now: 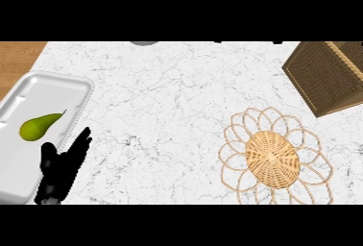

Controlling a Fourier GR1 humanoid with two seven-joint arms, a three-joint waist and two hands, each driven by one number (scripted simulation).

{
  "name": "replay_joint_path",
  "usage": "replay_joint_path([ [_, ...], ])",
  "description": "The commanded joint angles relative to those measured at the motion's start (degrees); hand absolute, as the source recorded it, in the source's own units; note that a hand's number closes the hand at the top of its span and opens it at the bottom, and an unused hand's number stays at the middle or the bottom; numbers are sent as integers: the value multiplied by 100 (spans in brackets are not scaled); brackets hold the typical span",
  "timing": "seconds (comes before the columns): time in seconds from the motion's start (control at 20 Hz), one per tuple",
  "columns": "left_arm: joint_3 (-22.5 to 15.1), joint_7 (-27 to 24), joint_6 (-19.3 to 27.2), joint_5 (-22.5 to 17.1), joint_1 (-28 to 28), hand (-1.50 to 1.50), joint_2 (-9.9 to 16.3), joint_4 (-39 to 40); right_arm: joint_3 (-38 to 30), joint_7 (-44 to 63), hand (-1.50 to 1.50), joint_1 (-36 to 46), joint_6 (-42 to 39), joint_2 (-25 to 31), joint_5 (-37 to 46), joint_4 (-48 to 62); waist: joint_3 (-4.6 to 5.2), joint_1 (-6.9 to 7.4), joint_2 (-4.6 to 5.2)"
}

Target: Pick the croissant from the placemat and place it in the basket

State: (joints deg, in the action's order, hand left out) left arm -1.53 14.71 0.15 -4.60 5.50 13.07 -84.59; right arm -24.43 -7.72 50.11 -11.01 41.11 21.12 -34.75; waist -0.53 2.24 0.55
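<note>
No croissant anywhere in the head view: not on the woven placemat [271, 157], whose centre lies bare inside its looped rim, and not visibly in the brown basket [327, 77] at the upper right, whose inside faces away and stays hidden. Impossible, then, to tell where the croissant sits, whether already dropped into the basket or carried somewhere out of view. Placemat and basket near each other on the marble counter [170, 105], not touching. Well apart from both, at the left edge, a white tray [56, 86] holding a green pear [38, 127], stem toward the upper right. Beside the tray's lower right rim, the left hand [62, 166], black fingers straight and released, grasping nothing, resting with fingertips pointing up the view. No right hand in sight, so nothing to say of its state. A grey rounded shape [144, 43] just showing at the counter's far edge, too little visible to name. As a judgement only: pickup likely done, since the placemat stands vacant; placement unconfirmed, with the basket's interior unseen. Left to check: croissant inside the basket, right hand withdrawn.
</note>
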Motion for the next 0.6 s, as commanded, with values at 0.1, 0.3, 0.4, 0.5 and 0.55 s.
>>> replay_joint_path([
  [0.1, -116, 194, 41, 101, 49, 0, -126, 250, 429, -744, -150, 180, 311, 286, 662, 740, 40, 68, 60],
  [0.3, -55, 146, -55, 60, -81, 0, -107, 413, 274, -1377, -150, 278, 630, 390, 669, 1217, 37, 61, 71],
  [0.4, -142, 280, 93, 153, 109, 0, -185, 95, 178, -1635, -150, 260, 290, 729, 597, 1447, 36, 33, 42],
  [0.5, -57, 319, 30, 67, -57, 0, -181, 269, 85, -1710, -150, 339, 306, 778, 537, 1599, 37, 15, 43],
  [0.55, -2, -86, 57, 179, -195, 0, -214, 745, 22, -1511, -150, 554, 410, 696, 487, 1646, 43, 11, 57],
])
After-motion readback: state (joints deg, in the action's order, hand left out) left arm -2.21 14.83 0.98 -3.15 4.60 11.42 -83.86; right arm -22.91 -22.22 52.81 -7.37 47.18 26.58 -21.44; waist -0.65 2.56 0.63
